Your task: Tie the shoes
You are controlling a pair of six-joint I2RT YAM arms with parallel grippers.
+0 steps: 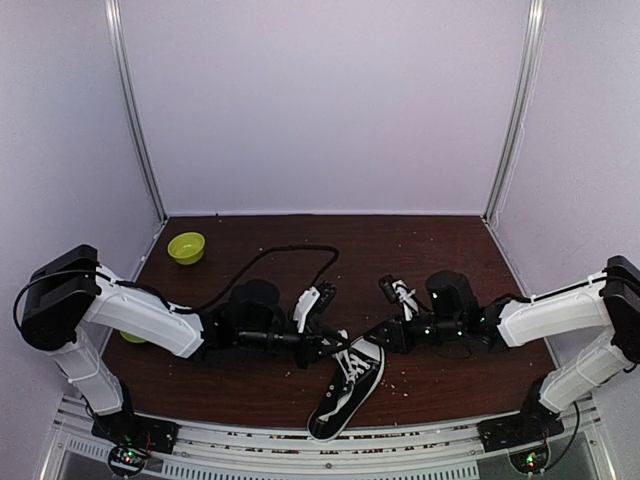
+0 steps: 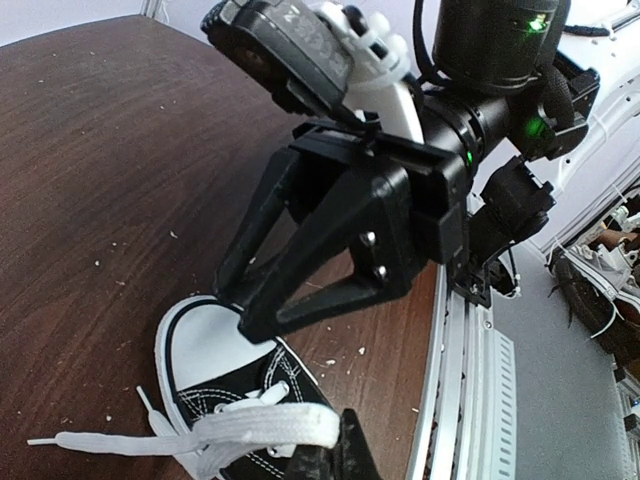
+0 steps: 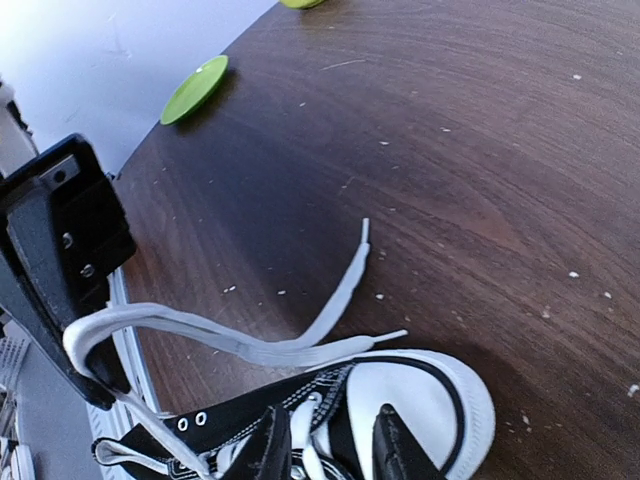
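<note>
Sneaker point(image 1: 345, 390): black canvas with a white toe cap, lying on the brown surface point(image 1: 430, 245) near the front edge, centre; the toe points far-right and the heel near-left.
White lace point(image 3: 250, 345): drawn out leftward from the eyelets; one loose end trails across the surface beyond the toe.
Left tool point(image 3: 90, 370): fingers pressed together on a loop of the white lace, just left of the sneaker.
Right tool point(image 2: 238, 310): fingers spread slightly, tips over the laced front beside the toe cap; whether they touch anything cannot be told.
Green bowl point(image 1: 186, 247): far left, upright, its inside plain green.
Green dish point(image 3: 195, 90): left edge, partly hidden by the left arm from above.
Black cable point(image 1: 300, 250): curves across the middle, behind the tools.
</note>
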